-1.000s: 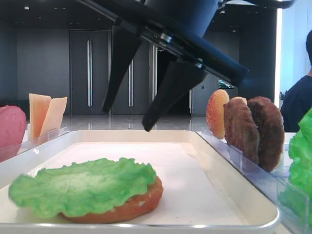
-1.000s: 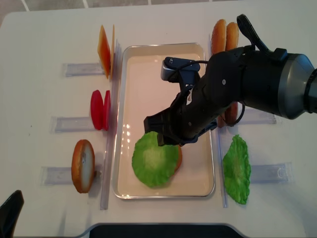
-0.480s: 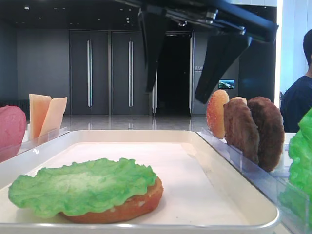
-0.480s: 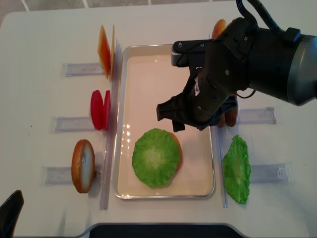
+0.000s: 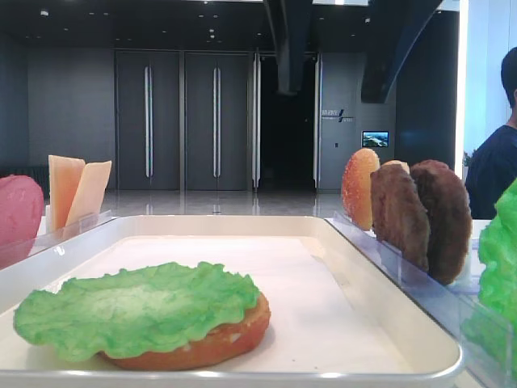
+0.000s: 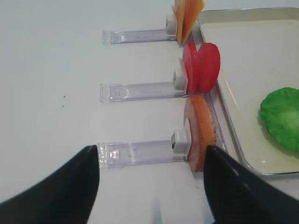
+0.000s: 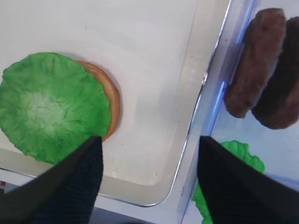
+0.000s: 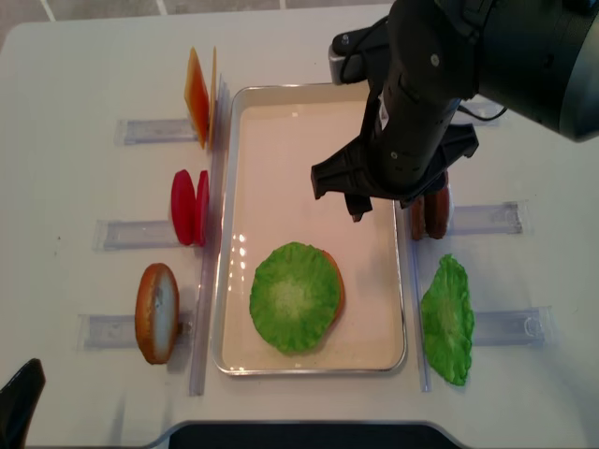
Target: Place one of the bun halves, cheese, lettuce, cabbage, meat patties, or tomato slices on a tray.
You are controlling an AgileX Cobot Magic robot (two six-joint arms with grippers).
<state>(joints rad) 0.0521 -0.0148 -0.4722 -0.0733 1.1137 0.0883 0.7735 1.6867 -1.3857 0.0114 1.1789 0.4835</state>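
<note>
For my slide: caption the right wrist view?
Open right hand above tray; lettuce lies on bun half.

Right gripper (image 7: 147, 175) hangs empty — jaws spread wide.

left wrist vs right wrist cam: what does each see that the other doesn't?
Left wrist only: the cheese, the tomato slices and a bun half standing in clear racks beside the tray.
Right wrist only: the meat patties, the bun half under the tray's lettuce, and a second lettuce leaf outside the tray.
Both: the tray and the lettuce on it.
</note>
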